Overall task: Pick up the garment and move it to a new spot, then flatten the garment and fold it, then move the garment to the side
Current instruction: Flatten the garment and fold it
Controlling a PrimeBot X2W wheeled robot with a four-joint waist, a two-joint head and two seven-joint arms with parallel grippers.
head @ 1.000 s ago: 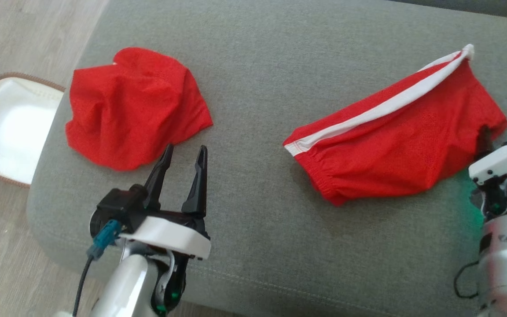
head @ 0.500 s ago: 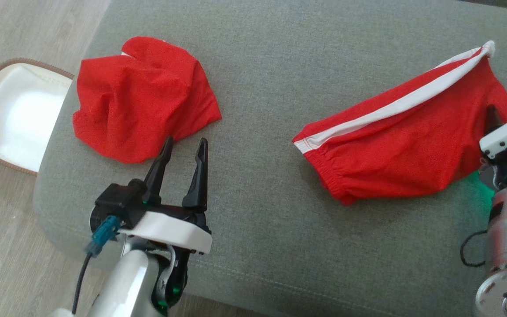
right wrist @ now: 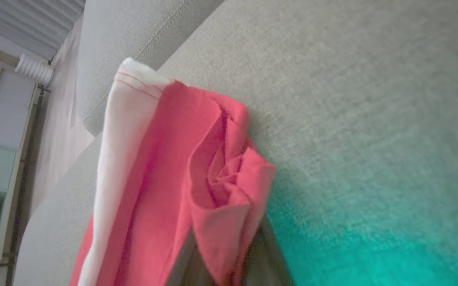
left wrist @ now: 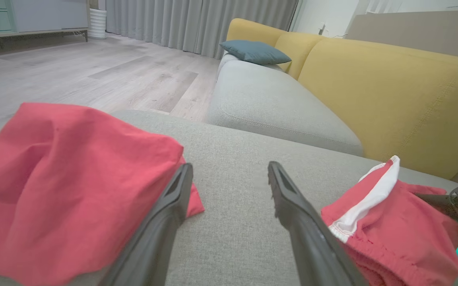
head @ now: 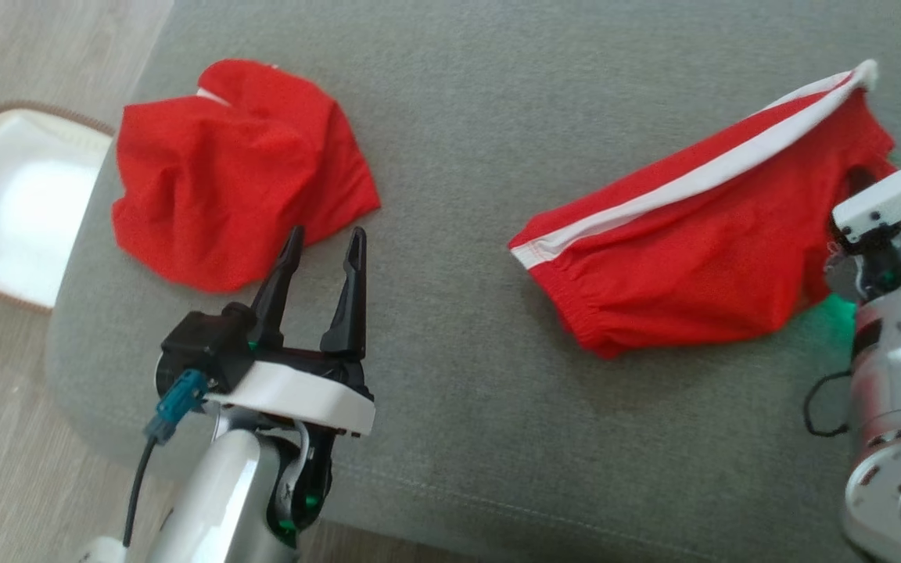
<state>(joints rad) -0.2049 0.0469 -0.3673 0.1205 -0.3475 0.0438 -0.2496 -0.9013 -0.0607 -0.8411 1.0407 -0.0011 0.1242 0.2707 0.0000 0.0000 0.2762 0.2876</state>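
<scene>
While the left gripper [head: 327, 236] hangs wide open and empty, the right gripper [head: 851, 188] pinches the striped red shorts [head: 693, 250] at their three-o'clock edge.

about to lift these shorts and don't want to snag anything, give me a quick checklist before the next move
1. Right gripper shut on the striped shorts: ok, fabric bunches at its fingers in the right wrist view.
2. Left gripper open, nothing between its fingers: ok.
3. Left gripper clear of the plain red garment: cannot tell, one finger overlaps its hem.
4. Striped shorts lying flat: not ok, rumpled, far corner twisted.
5. Bare grey cushion between the two garments: ok.
</scene>
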